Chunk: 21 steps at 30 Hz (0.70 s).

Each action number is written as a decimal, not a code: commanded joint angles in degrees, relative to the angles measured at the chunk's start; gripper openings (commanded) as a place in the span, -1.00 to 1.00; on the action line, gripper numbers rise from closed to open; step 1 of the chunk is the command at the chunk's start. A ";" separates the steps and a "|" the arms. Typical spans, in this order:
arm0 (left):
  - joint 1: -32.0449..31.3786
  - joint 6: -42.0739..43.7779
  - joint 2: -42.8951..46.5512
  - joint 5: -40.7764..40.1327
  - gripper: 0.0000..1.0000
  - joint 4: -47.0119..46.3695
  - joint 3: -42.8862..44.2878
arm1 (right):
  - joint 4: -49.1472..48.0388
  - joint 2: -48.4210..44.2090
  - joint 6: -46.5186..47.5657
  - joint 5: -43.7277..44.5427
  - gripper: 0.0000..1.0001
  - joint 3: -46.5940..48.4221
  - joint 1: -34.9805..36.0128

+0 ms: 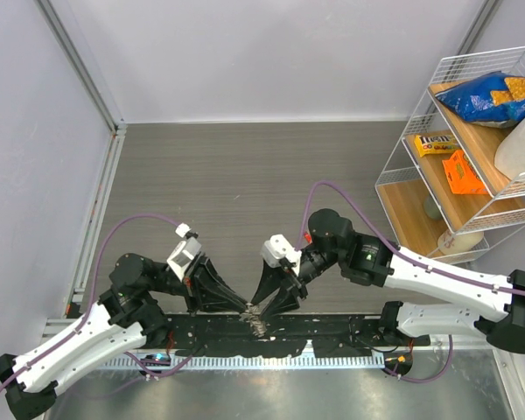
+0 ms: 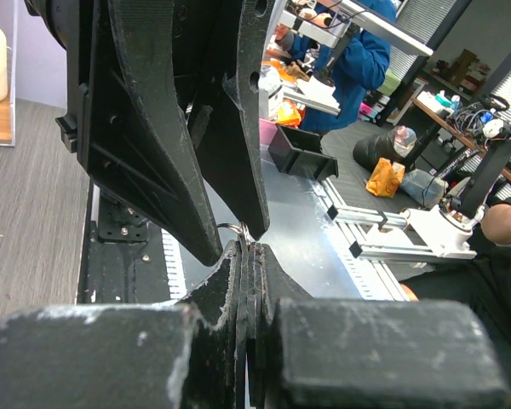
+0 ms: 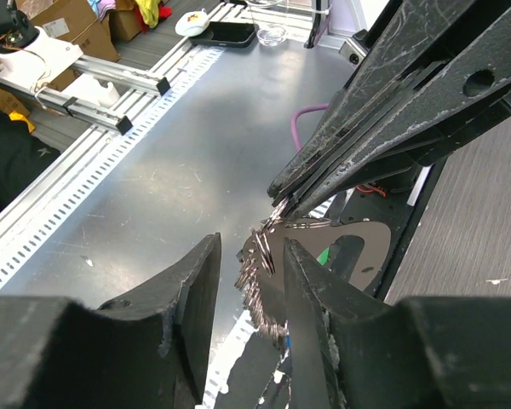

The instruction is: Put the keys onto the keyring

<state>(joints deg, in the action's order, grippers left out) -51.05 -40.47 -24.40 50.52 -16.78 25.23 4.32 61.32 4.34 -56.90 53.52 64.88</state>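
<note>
My left gripper [image 1: 245,306] is shut on the keyring [image 3: 311,224], pinching its thin wire ring at the fingertips [image 2: 245,249]. A bunch of silver keys with toothed edges hangs down from there. My right gripper [image 3: 251,256] is open, its two fingers standing on either side of that bunch; the bunch lies close to the right finger [image 3: 302,281] and apart from the left one. In the top view both grippers meet over the black mat, the right gripper [image 1: 276,302] beside the keyring [image 1: 260,324]. The keys show plainly as toothed silver-grey metal pieces.
A black mat [image 1: 350,328] runs along the table's near edge. A wire shelf rack [image 1: 394,171] with snack packets stands at the right. Purple cables [image 1: 315,197] loop from both arms. A metal bench with slotted rails [image 3: 94,111] lies beyond the edge.
</note>
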 commanded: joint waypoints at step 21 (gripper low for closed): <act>-0.28 0.92 7.17 -2.45 -1.00 0.16 1.93 | -3.52 -6.91 -2.83 10.23 -0.88 -0.25 2.09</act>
<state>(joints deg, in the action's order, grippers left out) -51.05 -39.94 -19.90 47.90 -14.33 25.36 4.93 58.89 4.69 -49.74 53.98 66.70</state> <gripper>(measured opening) 0.033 0.075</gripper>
